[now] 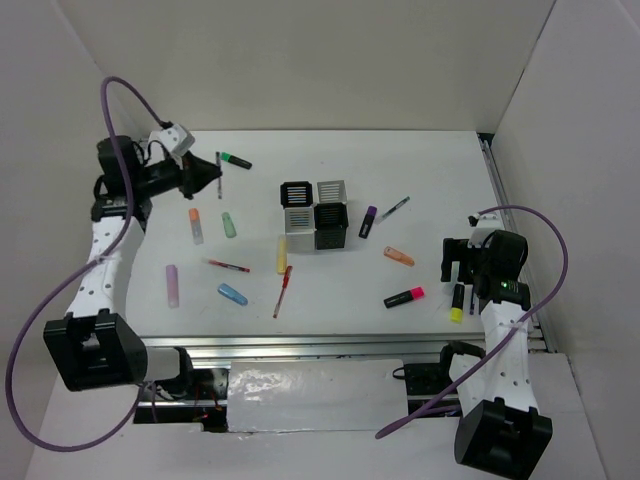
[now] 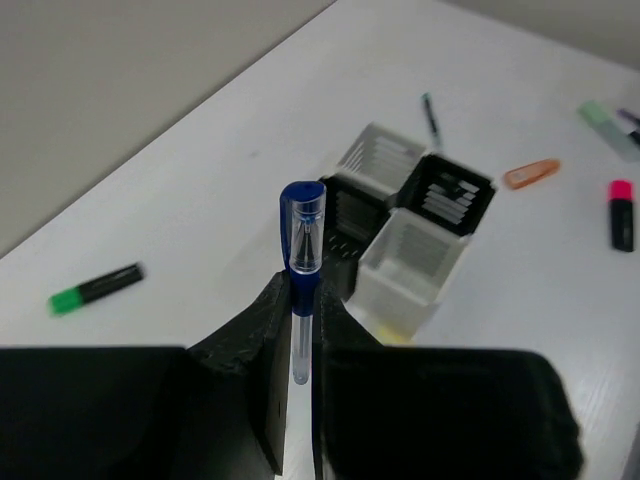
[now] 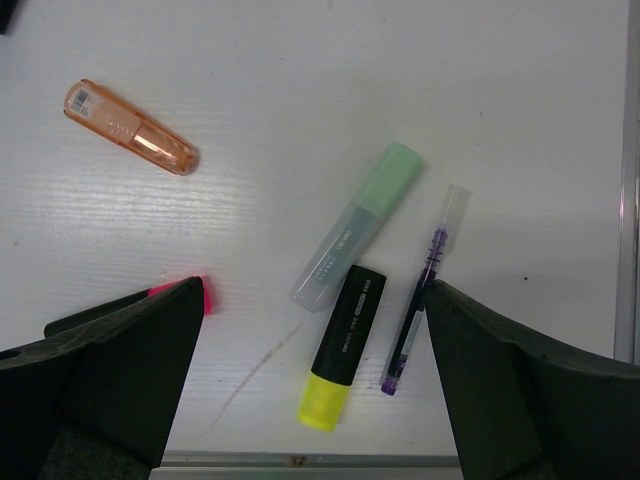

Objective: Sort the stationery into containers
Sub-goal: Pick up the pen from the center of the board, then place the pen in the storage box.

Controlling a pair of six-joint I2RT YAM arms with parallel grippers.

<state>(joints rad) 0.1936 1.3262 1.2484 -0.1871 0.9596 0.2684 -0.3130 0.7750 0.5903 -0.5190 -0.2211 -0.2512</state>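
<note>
From above, the left pincer (image 1: 214, 174) hangs over the far left of the tabletop (image 1: 420, 165), closed on a blue-capped pen (image 1: 219, 190). A green-ended highlighter (image 1: 236, 160) lies just beyond it. The containers (image 1: 315, 213), two black and two silver-white cups joined in a square block, stand mid-tabletop, well apart from that pincer. Loose markers and two red pens (image 1: 284, 291) lie scattered left of and in front of the block. A purple marker (image 1: 367, 221) and a thin dark pen (image 1: 394, 208) lie to its right. The right pincer (image 1: 460, 265) hovers near the right edge, beside a yellow-ended highlighter (image 1: 457, 302) and a pink-ended highlighter (image 1: 404, 297).

In the left wrist view, the left pincer (image 2: 300, 305) clamps the blue-capped pen (image 2: 303, 250) on its clear barrel, with the cap pointing up in the picture. Beyond it stand the containers (image 2: 410, 240); whether anything is inside them cannot be told.

In the right wrist view, the right pincer (image 3: 312, 290) stands wide open and holds nothing. Between its fingers lie a mint marker (image 3: 358, 227), the yellow-ended highlighter (image 3: 341, 347) touching it, and a purple pen (image 3: 422, 290) just beside them. An orange marker (image 3: 130, 127) lies apart at upper left.
</note>
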